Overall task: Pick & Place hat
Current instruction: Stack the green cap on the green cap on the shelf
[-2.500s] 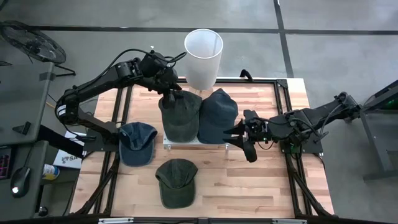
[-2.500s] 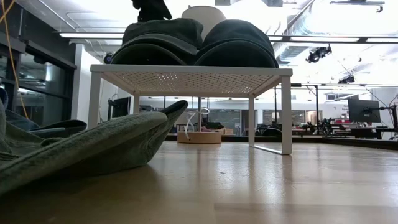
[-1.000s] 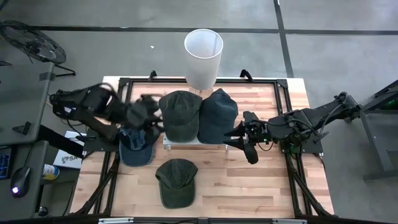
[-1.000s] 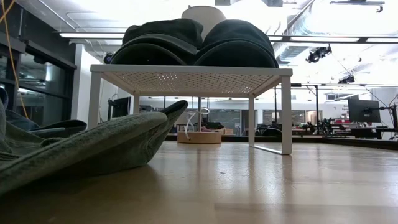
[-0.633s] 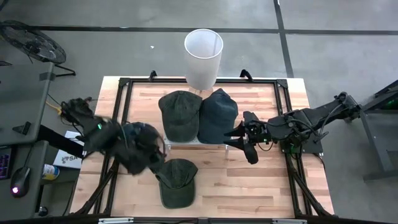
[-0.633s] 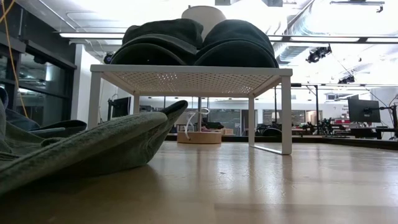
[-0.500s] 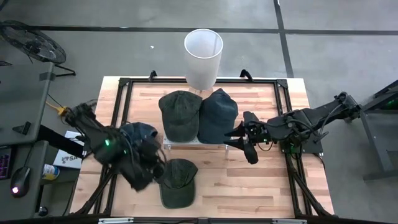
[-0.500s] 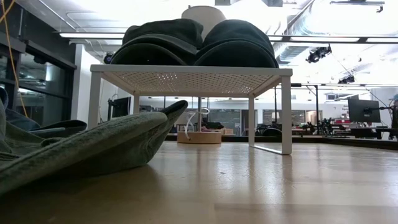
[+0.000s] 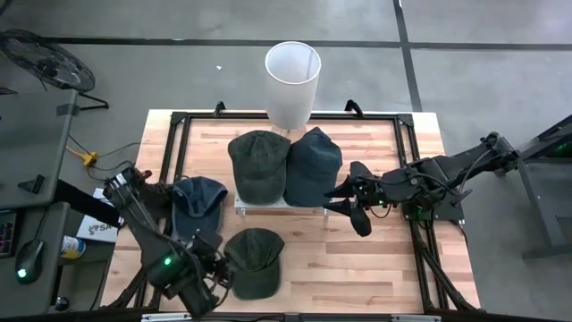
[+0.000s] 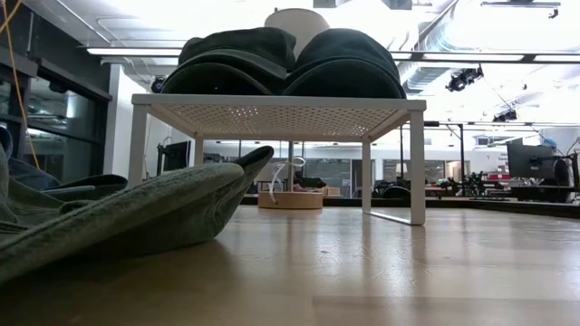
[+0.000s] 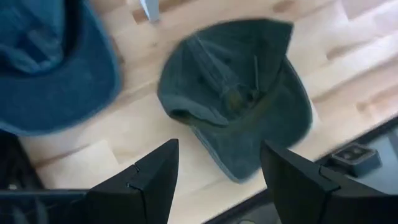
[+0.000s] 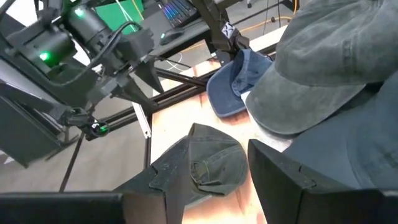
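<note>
- Overhead, you had four hats in view: a green hat [image 9: 259, 165] and a dark navy hat [image 9: 312, 165] side by side on the white rack [image 9: 239, 207] at the table's middle, a blue hat [image 9: 197, 204] on the wooden table [image 9: 375, 268] left of the rack, and a second green hat [image 9: 254, 260] lying in front of the rack.
- From above, your left gripper [image 9: 212, 280] sat at the front-left of the table, just beside the front green hat; its fingers could not be made out here. Your right gripper [image 9: 347, 207] hung at the rack's right edge, next to the navy hat, fingers spread and empty. A white bin [image 9: 292, 72] stood on the table at its far edge.
- Low camera: you saw the two hats on top of the rack [image 10: 272, 113], the green one [image 10: 231, 59] left of the navy one [image 10: 349, 62], and the front green hat [image 10: 118, 222] filling the near left on the table. Neither gripper showed clearly.
- Left wrist camera: your fingers [image 11: 146, 180] stood wide apart with nothing between them, above the table with the front green hat [image 11: 239, 93] ahead and the blue hat [image 11: 53, 65] to one side.
- Right wrist camera: your fingers [image 12: 283, 180] were parted and held nothing; the rack's green hat [image 12: 323, 68] loomed close, with the front green hat [image 12: 208, 163], the blue hat [image 12: 233, 87] and the left arm [image 12: 93, 43] farther off.
</note>
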Action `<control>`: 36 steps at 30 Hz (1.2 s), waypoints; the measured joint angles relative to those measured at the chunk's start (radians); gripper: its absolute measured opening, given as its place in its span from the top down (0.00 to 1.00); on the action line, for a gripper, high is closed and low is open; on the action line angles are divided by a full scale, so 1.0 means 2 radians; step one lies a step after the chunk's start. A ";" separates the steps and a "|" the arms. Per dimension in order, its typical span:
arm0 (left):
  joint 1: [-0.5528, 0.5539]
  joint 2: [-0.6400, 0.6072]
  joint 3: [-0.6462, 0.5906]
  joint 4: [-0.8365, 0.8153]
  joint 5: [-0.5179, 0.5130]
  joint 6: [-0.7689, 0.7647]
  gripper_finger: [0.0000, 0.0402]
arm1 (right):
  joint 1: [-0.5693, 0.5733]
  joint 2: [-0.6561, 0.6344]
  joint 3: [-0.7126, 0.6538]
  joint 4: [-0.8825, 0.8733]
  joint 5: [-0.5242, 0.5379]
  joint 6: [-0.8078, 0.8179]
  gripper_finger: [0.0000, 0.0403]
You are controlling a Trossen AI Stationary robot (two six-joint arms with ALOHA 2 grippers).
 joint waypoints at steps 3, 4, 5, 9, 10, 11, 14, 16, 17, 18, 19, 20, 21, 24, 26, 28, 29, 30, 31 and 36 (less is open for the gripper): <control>-0.019 -0.002 -0.027 0.011 0.002 -0.030 0.45 | 0.000 0.000 0.000 -0.012 0.000 0.013 0.62; -0.026 -0.002 -0.035 0.012 0.007 -0.044 0.45 | 0.000 0.000 0.000 -0.018 0.000 0.021 0.62; -0.033 -0.002 -0.044 0.015 0.013 -0.057 0.45 | 0.000 0.000 0.000 -0.026 0.000 0.032 0.62; -0.059 -0.003 -0.091 0.042 0.023 -0.118 0.45 | 0.000 0.000 0.000 -0.058 0.000 0.079 0.62; -0.064 -0.003 -0.100 0.053 0.024 -0.126 0.45 | 0.000 0.000 0.000 -0.063 0.001 0.090 0.62; -0.067 -0.003 -0.110 0.063 0.027 -0.129 0.45 | 0.000 0.000 0.000 -0.069 0.003 0.102 0.62; -0.070 -0.003 -0.142 0.114 0.026 -0.130 0.45 | 0.000 0.000 0.000 -0.078 0.007 0.136 0.62; -0.069 -0.003 -0.172 0.149 0.010 -0.129 0.45 | 0.000 0.000 0.000 -0.078 0.006 0.154 0.62; -0.069 -0.003 -0.187 0.162 0.006 -0.127 0.45 | 0.000 0.000 0.000 -0.077 0.006 0.162 0.62; -0.068 -0.003 -0.201 0.174 0.004 -0.127 0.45 | 0.000 0.000 0.000 -0.077 0.006 0.169 0.62; -0.068 -0.003 -0.216 0.188 0.003 -0.128 0.45 | 0.000 0.000 0.000 -0.077 0.006 0.174 0.62; -0.068 -0.003 -0.229 0.203 0.003 -0.129 0.45 | 0.000 0.000 0.000 -0.077 0.006 0.180 0.62; -0.068 -0.003 -0.242 0.218 0.002 -0.129 0.45 | 0.000 0.000 0.000 -0.076 0.006 0.185 0.62; -0.069 -0.003 -0.276 0.271 -0.018 -0.129 0.45 | 0.000 0.000 0.000 -0.076 0.010 0.187 0.62; -0.068 -0.003 -0.295 0.304 -0.037 -0.129 0.45 | 0.000 0.000 0.000 -0.076 0.010 0.188 0.62; -0.068 -0.003 -0.307 0.332 -0.056 -0.131 0.45 | 0.000 0.000 0.000 -0.076 0.011 0.195 0.62; -0.068 -0.003 -0.311 0.344 -0.059 -0.133 0.45 | 0.000 0.000 0.000 -0.076 0.011 0.200 0.62; -0.068 -0.003 -0.314 0.352 -0.063 -0.134 0.45 | 0.000 0.000 0.000 -0.076 0.011 0.204 0.62; -0.068 -0.003 -0.314 0.357 -0.067 -0.134 0.45 | 0.000 0.000 0.000 -0.076 0.012 0.209 0.62; -0.068 -0.003 -0.314 0.368 -0.087 -0.132 0.45 | 0.007 0.000 0.000 -0.076 0.044 0.211 0.62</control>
